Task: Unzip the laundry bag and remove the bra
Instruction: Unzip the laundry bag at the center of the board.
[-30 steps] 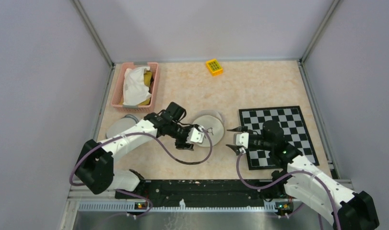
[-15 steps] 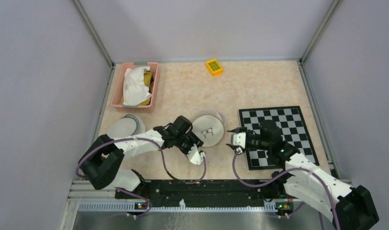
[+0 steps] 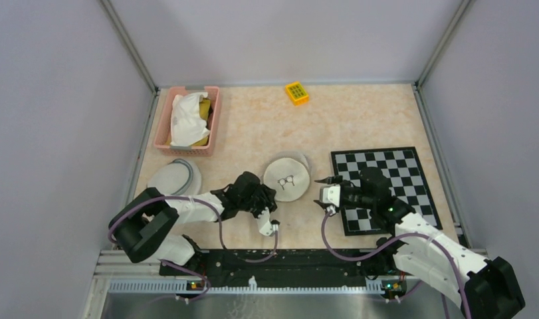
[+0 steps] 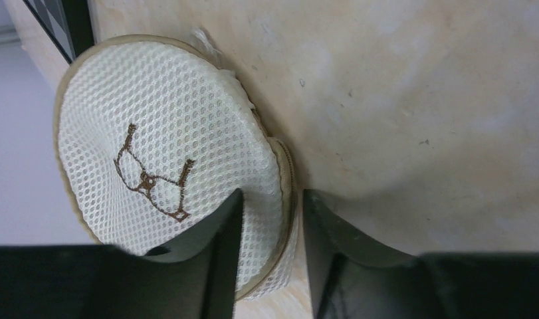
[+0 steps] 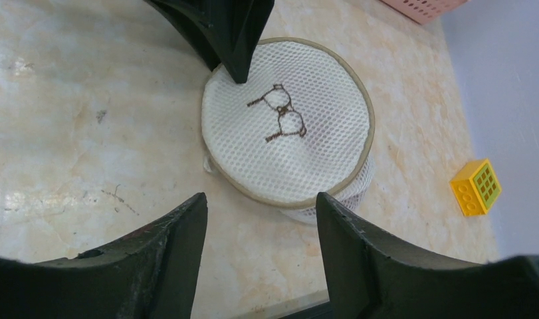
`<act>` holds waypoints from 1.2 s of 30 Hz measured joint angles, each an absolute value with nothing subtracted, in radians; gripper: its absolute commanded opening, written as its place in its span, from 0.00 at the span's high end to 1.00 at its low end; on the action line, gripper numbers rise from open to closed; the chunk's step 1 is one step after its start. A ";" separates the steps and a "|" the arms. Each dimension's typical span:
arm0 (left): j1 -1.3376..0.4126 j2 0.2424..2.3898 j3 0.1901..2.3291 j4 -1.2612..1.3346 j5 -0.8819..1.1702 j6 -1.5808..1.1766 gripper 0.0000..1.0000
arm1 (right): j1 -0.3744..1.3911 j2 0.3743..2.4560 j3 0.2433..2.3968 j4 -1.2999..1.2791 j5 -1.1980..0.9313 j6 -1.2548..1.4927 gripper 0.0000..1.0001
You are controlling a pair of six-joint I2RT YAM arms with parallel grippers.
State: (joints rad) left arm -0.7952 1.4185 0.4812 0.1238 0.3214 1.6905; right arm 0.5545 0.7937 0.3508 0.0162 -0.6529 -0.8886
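The laundry bag (image 3: 288, 178) is a round, flat, white mesh pouch with a tan zippered rim and a brown bra outline stitched on top, lying on the table. The bra itself is hidden inside it. My left gripper (image 3: 268, 193) is at the bag's left edge. In the left wrist view its jaws (image 4: 272, 196) straddle the bag's (image 4: 160, 139) rim, one finger over the mesh and one on the table side, with gaps showing. My right gripper (image 3: 323, 193) hovers open just right of the bag. In the right wrist view it (image 5: 258, 199) holds nothing, and the bag (image 5: 293, 143) lies ahead.
A pink basket (image 3: 213, 119) with white cloth stands at the back left. A pale grey round disc (image 3: 175, 177) lies in front of it. A yellow block (image 3: 296, 93) sits at the back, and a chequered mat (image 3: 399, 166) lies under the right arm. Walls close in on three sides.
The left arm has come down toward the table and turned. Its jaws have narrowed around the bag's left rim. The right gripper has hardly moved.
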 measured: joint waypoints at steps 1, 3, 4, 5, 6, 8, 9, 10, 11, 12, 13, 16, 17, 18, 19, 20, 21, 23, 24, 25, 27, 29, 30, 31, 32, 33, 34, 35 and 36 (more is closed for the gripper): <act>-0.796 1.419 0.469 0.142 0.316 1.693 0.81 | 0.554 0.793 0.346 0.020 -0.653 -0.891 0.35; -0.802 1.423 0.460 0.156 0.294 1.679 0.97 | 0.555 0.793 0.334 0.022 -0.653 -0.898 0.33; -0.808 1.424 0.460 0.157 0.286 1.665 1.00 | 0.557 0.793 0.331 0.019 -0.652 -0.900 0.33; -0.815 1.422 0.462 0.154 0.281 1.647 1.00 | 0.562 0.792 0.327 0.019 -0.650 -0.902 0.33; -0.818 1.417 0.466 0.146 0.279 1.623 1.00 | 0.568 0.791 0.325 0.018 -0.649 -0.902 0.32; -0.822 1.397 0.487 0.105 0.281 1.570 1.00 | 0.588 0.783 0.319 0.022 -0.643 -0.901 0.32; -0.822 1.384 0.500 0.084 0.285 1.542 1.00 | 0.597 0.774 0.313 0.026 -0.639 -0.901 0.32; -0.821 1.369 0.519 0.061 0.293 1.507 1.00 | 0.606 0.766 0.306 0.031 -0.636 -0.901 0.32; -0.821 1.356 0.540 0.039 0.302 1.472 1.00 | 0.616 0.759 0.299 0.035 -0.632 -0.903 0.32; -0.818 1.348 0.559 0.022 0.313 1.441 1.00 | 0.625 0.756 0.294 0.039 -0.628 -0.905 0.32; -0.813 1.341 0.580 0.003 0.330 1.411 1.00 | 0.635 0.755 0.291 0.043 -0.624 -0.907 0.32; -0.796 1.326 0.641 -0.052 0.391 1.315 1.00 | 0.662 0.759 0.286 0.066 -0.611 -0.907 0.32; -0.790 1.324 0.658 -0.070 0.411 1.288 1.00 | 0.673 0.765 0.285 0.080 -0.606 -0.907 0.32; -0.785 1.324 0.672 -0.085 0.429 1.267 1.00 | 0.682 0.774 0.284 0.099 -0.600 -0.907 0.32; -0.779 1.324 0.689 -0.102 0.451 1.239 1.00 | 0.689 0.784 0.281 0.114 -0.596 -0.907 0.32; -0.776 1.324 0.698 -0.113 0.464 1.223 1.00 | 0.696 0.797 0.279 0.134 -0.590 -0.907 0.32; -0.771 1.324 0.709 -0.131 0.484 1.205 1.00 | 0.703 0.814 0.274 0.159 -0.584 -0.908 0.32; -0.764 1.324 0.723 -0.160 0.514 1.182 1.00 | 0.715 0.847 0.260 0.208 -0.570 -0.915 0.32; -0.760 1.324 0.728 -0.172 0.527 1.176 1.00 | 0.720 0.865 0.246 0.244 -0.564 -0.918 0.32; -0.755 1.324 0.734 -0.190 0.543 1.171 1.00 | 0.724 0.888 0.227 0.286 -0.557 -0.923 0.33; -0.746 1.324 0.744 -0.219 0.572 1.164 1.00 | 0.727 0.924 0.188 0.367 -0.548 -0.927 0.35; -0.739 1.324 0.755 -0.247 0.594 1.160 1.00 | 0.732 0.947 0.157 0.429 -0.542 -0.933 0.35; -0.735 1.324 0.760 -0.260 0.606 1.159 1.00 | 0.736 0.956 0.144 0.462 -0.540 -0.935 0.36; -0.732 1.324 0.763 -0.272 0.618 1.158 1.00 | 0.740 0.964 0.138 0.492 -0.537 -0.937 0.36; -0.728 1.324 0.766 -0.286 0.630 1.158 1.00 | 0.744 0.970 0.138 0.516 -0.534 -0.941 0.36; -0.727 1.324 0.768 -0.296 0.639 1.158 1.00 | 0.746 0.975 0.138 0.539 -0.532 -0.943 0.36; -0.726 1.324 0.768 -0.305 0.646 1.158 1.00 | 0.749 0.978 0.138 0.559 -0.530 -0.944 0.36; -0.725 1.324 0.769 -0.313 0.654 1.158 1.00 | 0.751 0.980 0.138 0.577 -0.527 -0.948 0.36; -0.725 1.324 0.769 -0.320 0.662 1.157 1.00 | 0.752 0.984 0.138 0.593 -0.525 -0.951 0.37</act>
State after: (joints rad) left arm -0.7250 1.3239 0.7689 -0.3199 0.6617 1.1568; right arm 0.7525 0.9836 0.1383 0.5934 -0.5251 -0.9508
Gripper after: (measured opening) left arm 0.021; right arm 0.644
